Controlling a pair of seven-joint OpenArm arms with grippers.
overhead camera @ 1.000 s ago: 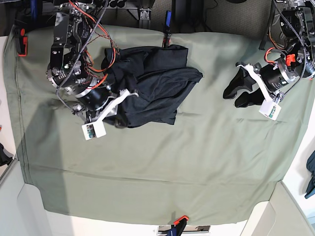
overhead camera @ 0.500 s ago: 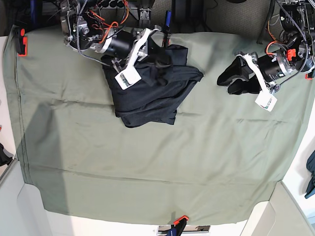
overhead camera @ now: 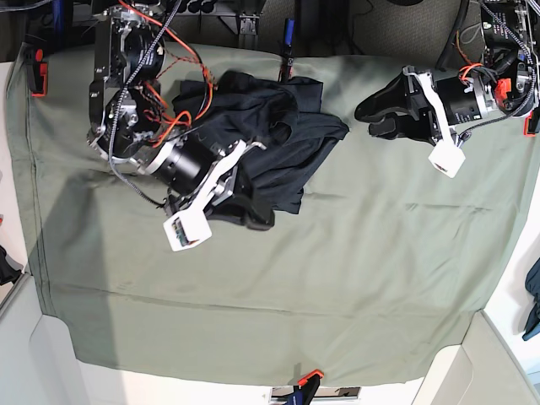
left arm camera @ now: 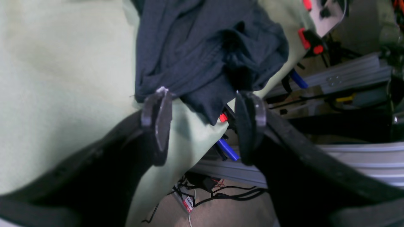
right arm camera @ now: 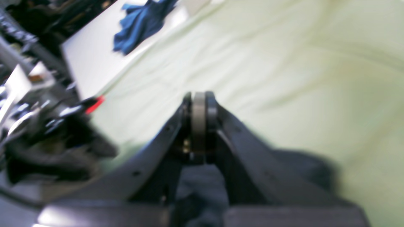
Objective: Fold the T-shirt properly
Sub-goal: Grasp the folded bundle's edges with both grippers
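Observation:
The dark T-shirt point(overhead camera: 287, 143) lies crumpled at the back left of the green table cloth point(overhead camera: 337, 278). My right gripper point(overhead camera: 257, 218) is at the shirt's near edge. In the right wrist view this gripper point(right arm camera: 199, 119) is shut, with blurred dark fabric point(right arm camera: 202, 192) under its fingers; nothing shows between the tips. My left gripper point(overhead camera: 367, 118) is open to the right of the shirt and apart from it. In the left wrist view its jaws point(left arm camera: 203, 126) stand wide over the cloth, with the bunched shirt point(left arm camera: 205, 47) just beyond the fingertips.
A red clamp point(overhead camera: 34, 72) holds the cloth's back left corner and an orange one point(overhead camera: 308, 377) its front edge. A blue cloth scrap point(right arm camera: 142, 19) lies off the table on a white surface. Frame rails and cables point(left arm camera: 331, 82) run behind the table's back edge.
My right arm swung from the shirt's back edge to its near edge, and the shirt's back left part bunched up. My left gripper moved left, closer to the shirt.

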